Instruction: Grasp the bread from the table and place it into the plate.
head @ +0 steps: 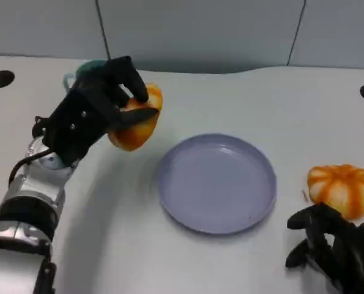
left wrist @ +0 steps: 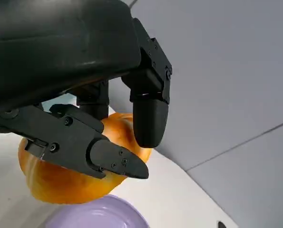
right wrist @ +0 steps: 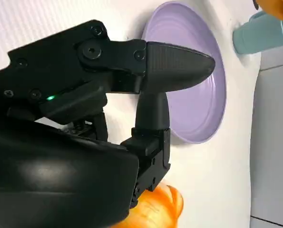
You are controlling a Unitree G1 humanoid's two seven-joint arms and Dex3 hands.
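My left hand [head: 99, 110] grips a round, glossy orange-yellow bread roll [head: 137, 120], lifted off the white table [head: 108, 233] on the far left of the scene. My black fingers [head: 128, 79] curl over the top and front of the roll, and another finger presses across its side, so the roll is pinched between them. From the left wrist camera the same roll [left wrist: 60, 180] sits under my fingers [left wrist: 148, 111], with the rim of the plate just beyond it.

The round, shallow lavender plate [head: 255, 208] lies in the middle of the table, to the right of the held roll and a little nearer to me. Nothing lies in it. The roll hangs beside the plate's far-left rim, not over it.

A second orange, ridged, pumpkin-shaped bread roll [head: 342, 188] rests on the table to the right of the plate, apart from its rim. My right hand [head: 334, 251] is low at the near right, just in front of that roll, its fingers curled in and holding nothing; I cannot tell whether it touches the roll.

Behind my left hand a pale teal plastic cup [head: 87, 68] stands at the far left, mostly hidden. The right wrist camera shows that cup [right wrist: 260, 34] beyond the plate [right wrist: 203, 95].
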